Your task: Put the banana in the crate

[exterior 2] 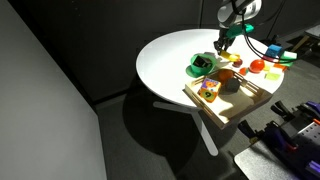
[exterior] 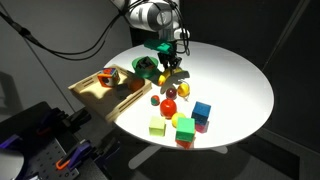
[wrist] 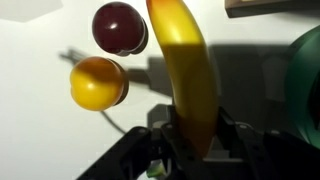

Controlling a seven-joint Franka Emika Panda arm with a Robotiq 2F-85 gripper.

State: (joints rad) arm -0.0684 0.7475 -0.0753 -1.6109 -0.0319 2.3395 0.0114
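The yellow banana [wrist: 185, 70] is clamped between my gripper's [wrist: 190, 128] fingers and fills the middle of the wrist view, sticking out past the fingertips. In an exterior view my gripper [exterior: 171, 66] hangs just above the white table with the banana [exterior: 172, 78] below it, to the right of the light-wood crate [exterior: 95, 100]. In an exterior view my gripper [exterior 2: 222, 44] is beyond the crate [exterior 2: 245, 112], which rests at the table's edge and holds a few toys.
A dark red ball [wrist: 120, 27] and an orange ball [wrist: 98, 83] lie on the table to the left of the banana in the wrist view. A green bowl-like container [exterior: 145, 66] stands next to the gripper. Blue [exterior: 202, 110], green [exterior: 157, 126] and yellow [exterior: 184, 128] blocks lie near the table's front.
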